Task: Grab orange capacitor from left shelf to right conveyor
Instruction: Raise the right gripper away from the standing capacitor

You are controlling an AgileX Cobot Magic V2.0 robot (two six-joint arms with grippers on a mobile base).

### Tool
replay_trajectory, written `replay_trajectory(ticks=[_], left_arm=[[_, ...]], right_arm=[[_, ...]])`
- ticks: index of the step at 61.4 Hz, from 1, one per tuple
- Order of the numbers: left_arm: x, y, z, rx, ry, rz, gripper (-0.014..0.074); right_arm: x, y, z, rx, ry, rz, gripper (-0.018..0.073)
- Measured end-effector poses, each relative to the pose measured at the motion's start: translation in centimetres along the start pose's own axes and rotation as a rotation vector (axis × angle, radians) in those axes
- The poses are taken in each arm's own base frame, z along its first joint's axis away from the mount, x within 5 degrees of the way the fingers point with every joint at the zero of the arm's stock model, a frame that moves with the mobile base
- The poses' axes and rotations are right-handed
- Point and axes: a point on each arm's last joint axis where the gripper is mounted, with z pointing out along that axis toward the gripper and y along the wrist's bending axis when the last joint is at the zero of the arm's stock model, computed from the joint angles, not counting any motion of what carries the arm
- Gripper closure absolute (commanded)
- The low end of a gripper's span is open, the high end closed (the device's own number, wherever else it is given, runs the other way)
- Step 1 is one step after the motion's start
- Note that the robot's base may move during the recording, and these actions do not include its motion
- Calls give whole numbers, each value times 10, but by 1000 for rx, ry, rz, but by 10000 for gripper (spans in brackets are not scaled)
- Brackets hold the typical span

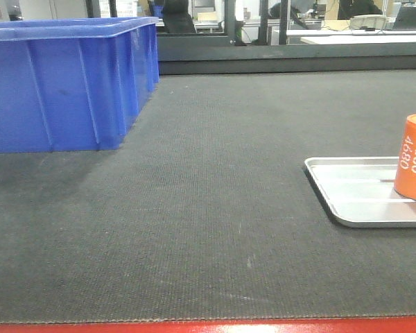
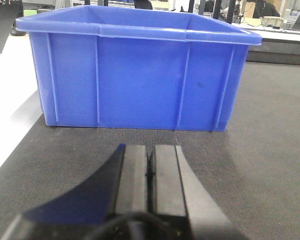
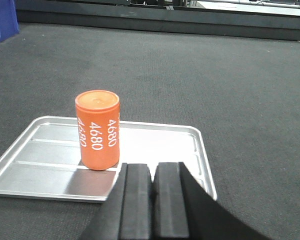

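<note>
The orange capacitor (image 3: 97,130), marked 4680, stands upright on a shallow silver tray (image 3: 160,140) that lies on the dark grey conveyor belt (image 3: 200,75). It also shows at the right edge of the front view (image 1: 414,158), on the tray (image 1: 353,191). My right gripper (image 3: 152,170) is shut and empty, just in front and to the right of the capacitor, over the tray's near edge. My left gripper (image 2: 150,155) is shut and empty, low over the belt (image 2: 270,150), facing a blue bin. The left shelf is out of view.
A large blue plastic bin (image 1: 62,80) stands on the belt at the far left; it takes up much of the upper half of the left wrist view (image 2: 135,70). The belt's red front edge (image 1: 208,326) runs along the bottom. A dark rail (image 1: 291,59) bounds the belt's far side.
</note>
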Motion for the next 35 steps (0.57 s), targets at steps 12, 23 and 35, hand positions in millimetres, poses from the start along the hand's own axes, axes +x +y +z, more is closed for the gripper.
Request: replay_trajectory(ticks=[12, 23, 35], left_arm=[[0, 0, 0, 0, 0, 0, 701], [0, 0, 0, 0, 0, 0, 701], [0, 0, 0, 0, 0, 0, 701]], right_arm=[[0, 0, 0, 0, 0, 0, 500], [0, 0, 0, 0, 0, 0, 500], [0, 0, 0, 0, 0, 2, 500]])
